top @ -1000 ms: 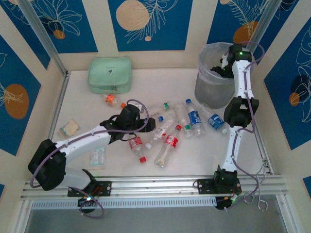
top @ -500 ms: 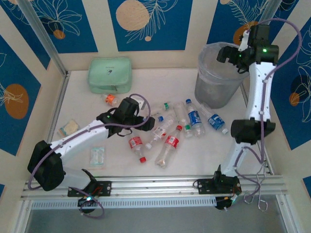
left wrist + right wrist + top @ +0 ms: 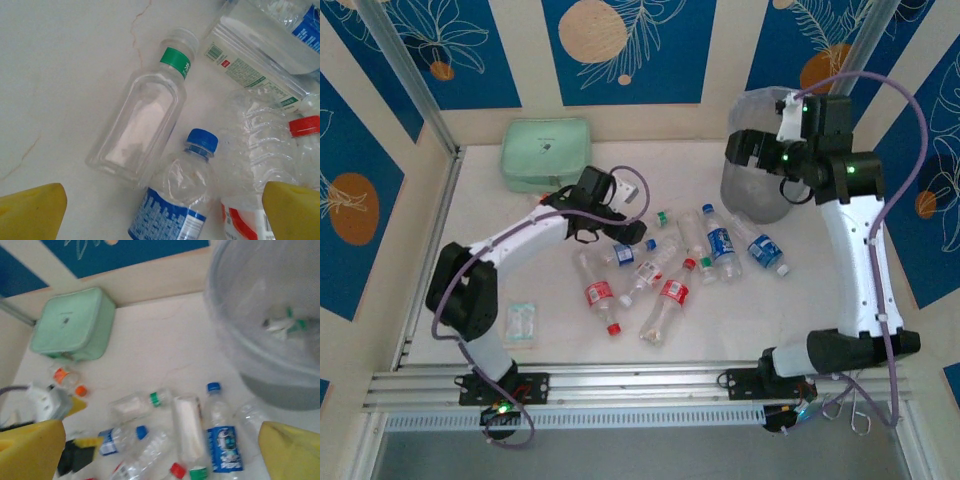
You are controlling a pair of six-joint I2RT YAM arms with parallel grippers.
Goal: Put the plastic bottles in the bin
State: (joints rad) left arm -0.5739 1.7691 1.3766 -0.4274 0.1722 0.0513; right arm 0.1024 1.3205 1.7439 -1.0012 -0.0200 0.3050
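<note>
Several clear plastic bottles (image 3: 670, 290) lie scattered mid-table with red, blue and green caps. My left gripper (image 3: 620, 230) hangs open just above a small blue-capped, blue-labelled bottle (image 3: 182, 200), which lies between its yellow fingertips (image 3: 32, 212) untouched. Beside it lies a square clear bottle with a green band (image 3: 142, 125). The bin (image 3: 760, 195) stands at the back right. My right gripper (image 3: 745, 148) hovers high in front of the bin's left side, open and empty. In the right wrist view the bin (image 3: 260, 315) holds some clear plastic with green bits.
A mint green pouch (image 3: 546, 153) sits at the back left, with a small orange-capped bottle (image 3: 550, 207) in front of it. Flat clear packets (image 3: 462, 263) lie near the left wall. Panelled walls close three sides, and a metal rail (image 3: 640, 382) runs along the near edge.
The right gripper rose out of the bin and swung left to hang in front of it. The left arm reached farther back over the bottles, and its jaws opened wider.
</note>
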